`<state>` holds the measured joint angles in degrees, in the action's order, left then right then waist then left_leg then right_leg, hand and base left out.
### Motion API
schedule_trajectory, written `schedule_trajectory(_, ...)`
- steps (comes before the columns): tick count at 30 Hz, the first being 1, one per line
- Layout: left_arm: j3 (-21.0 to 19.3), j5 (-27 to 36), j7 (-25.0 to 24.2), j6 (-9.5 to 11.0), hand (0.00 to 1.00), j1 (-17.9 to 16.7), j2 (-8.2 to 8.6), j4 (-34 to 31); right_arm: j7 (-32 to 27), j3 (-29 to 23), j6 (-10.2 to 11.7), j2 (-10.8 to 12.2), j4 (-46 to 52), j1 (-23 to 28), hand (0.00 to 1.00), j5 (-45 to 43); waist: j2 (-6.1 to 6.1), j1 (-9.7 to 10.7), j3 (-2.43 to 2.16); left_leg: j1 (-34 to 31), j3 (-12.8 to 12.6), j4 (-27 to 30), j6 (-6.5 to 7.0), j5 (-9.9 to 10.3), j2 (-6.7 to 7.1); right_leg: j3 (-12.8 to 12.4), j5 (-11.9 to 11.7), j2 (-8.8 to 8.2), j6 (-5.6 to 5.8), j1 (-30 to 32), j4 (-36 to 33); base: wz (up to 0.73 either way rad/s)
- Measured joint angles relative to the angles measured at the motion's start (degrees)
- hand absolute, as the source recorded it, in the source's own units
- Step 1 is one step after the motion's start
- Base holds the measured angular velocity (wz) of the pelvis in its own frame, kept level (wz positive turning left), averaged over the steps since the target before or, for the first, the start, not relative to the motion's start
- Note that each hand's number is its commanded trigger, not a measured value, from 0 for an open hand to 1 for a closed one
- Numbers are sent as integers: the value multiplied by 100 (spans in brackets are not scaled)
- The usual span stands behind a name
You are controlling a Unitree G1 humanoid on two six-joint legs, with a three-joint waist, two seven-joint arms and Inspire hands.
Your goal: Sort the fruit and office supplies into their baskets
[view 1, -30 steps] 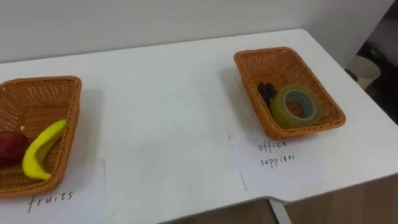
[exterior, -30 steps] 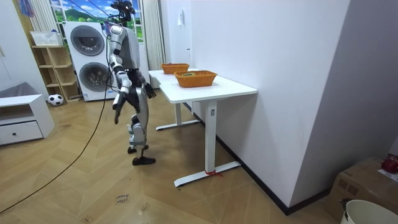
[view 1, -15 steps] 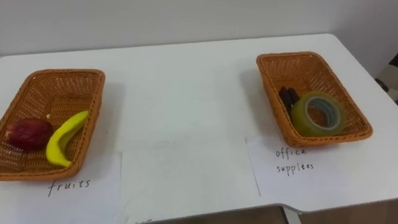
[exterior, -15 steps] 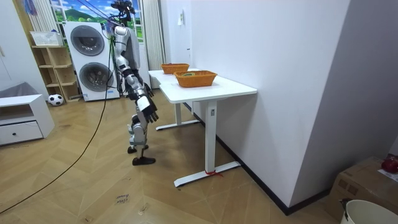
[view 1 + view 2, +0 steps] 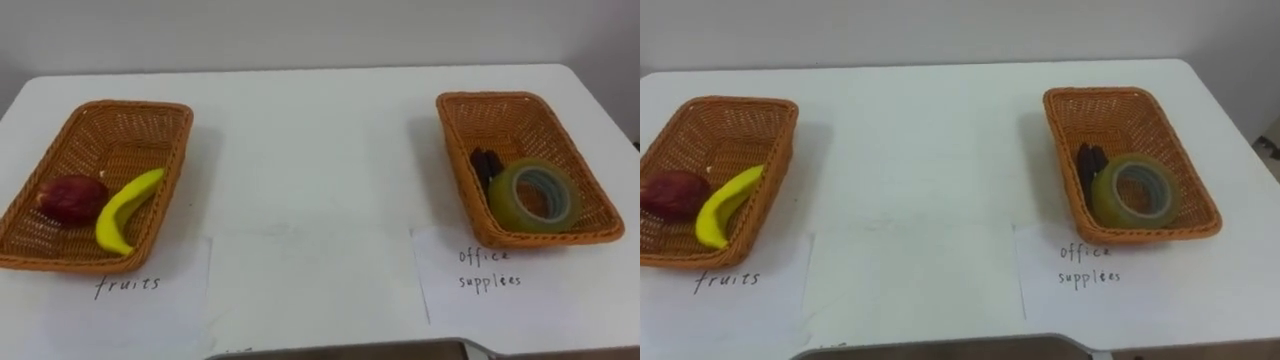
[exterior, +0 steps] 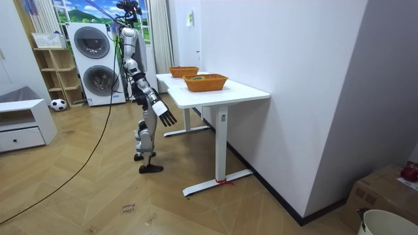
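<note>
Two wicker baskets stand on the white table (image 5: 320,150). The left basket (image 5: 130,105), above a paper marked fruits (image 5: 127,286), holds a yellow banana (image 5: 125,208) and a dark red fruit (image 5: 72,198). The right basket (image 5: 495,98), above a paper marked office supplies (image 5: 490,272), holds a roll of tape (image 5: 535,197) and a small dark object (image 5: 486,166). In the room view I stand at the table's long side, facing it. My right hand (image 6: 168,118) hangs below the tabletop's height with its fingers spread and holds nothing.
The table's far edge meets a white wall. Behind me in the room view stand stacked washing machines (image 6: 91,62), a wooden shelf (image 6: 55,68), a low white drawer unit (image 6: 23,124) and a ball (image 6: 57,104) on the floor.
The eye view has swung left, so both baskets now sit evenly in it. In the room view my right arm has swung forward toward the table. Nothing on the table has moved.
</note>
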<state>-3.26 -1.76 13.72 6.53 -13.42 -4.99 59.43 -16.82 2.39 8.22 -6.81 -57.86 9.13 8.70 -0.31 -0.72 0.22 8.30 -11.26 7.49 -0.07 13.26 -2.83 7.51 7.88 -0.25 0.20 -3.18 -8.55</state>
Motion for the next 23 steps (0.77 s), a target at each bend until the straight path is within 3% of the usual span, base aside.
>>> schedule_trajectory(8,13,-7,-70,1,0,17,0,1,419,156,-7,9,-30,-24,0,-30,-28,-126,0,-82,103,23,2,-1,48,78,25,-54,38,14,-2,9)
schedule_trajectory(23,4,-29,-22,17,0,82,-22,34,858,296,-8,98,-267,-119,0,-91,-123,-109,17,-100,233,26,3,-1,52,231,28,-66,43,-64,91,2)
